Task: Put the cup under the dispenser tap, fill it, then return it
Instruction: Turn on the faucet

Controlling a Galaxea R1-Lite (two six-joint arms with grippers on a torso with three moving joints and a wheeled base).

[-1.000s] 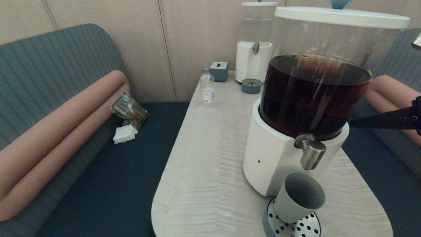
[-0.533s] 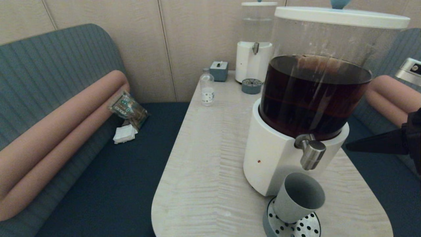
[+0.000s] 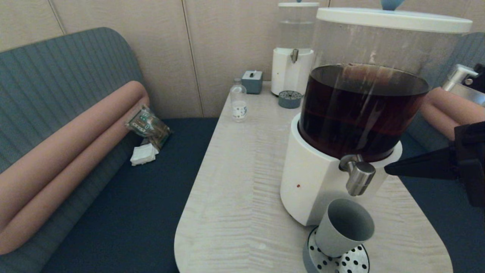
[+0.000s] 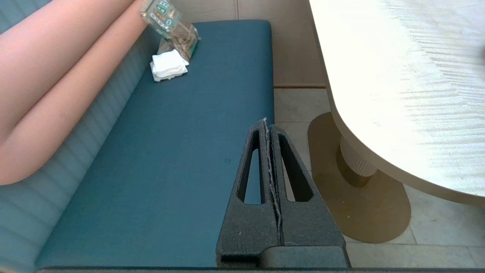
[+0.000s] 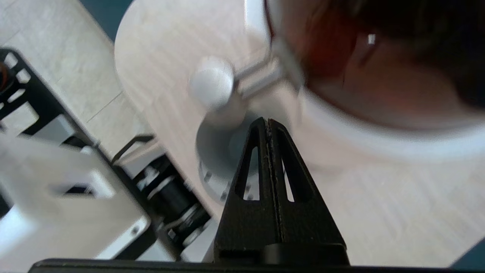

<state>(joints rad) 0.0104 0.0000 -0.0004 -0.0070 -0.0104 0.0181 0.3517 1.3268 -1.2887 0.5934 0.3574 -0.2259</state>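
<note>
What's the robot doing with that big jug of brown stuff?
It is getting a drink ready. A little grey-green cup sits on the holey drip tray, under the shiny tap of the big dispenser of brown liquid, and it looks empty. The right claw is pinched shut and is reaching in from the side toward the tap, not touching it yet. The left claw is shut too, parked low beside the table, above the blue bench seat.
</note>
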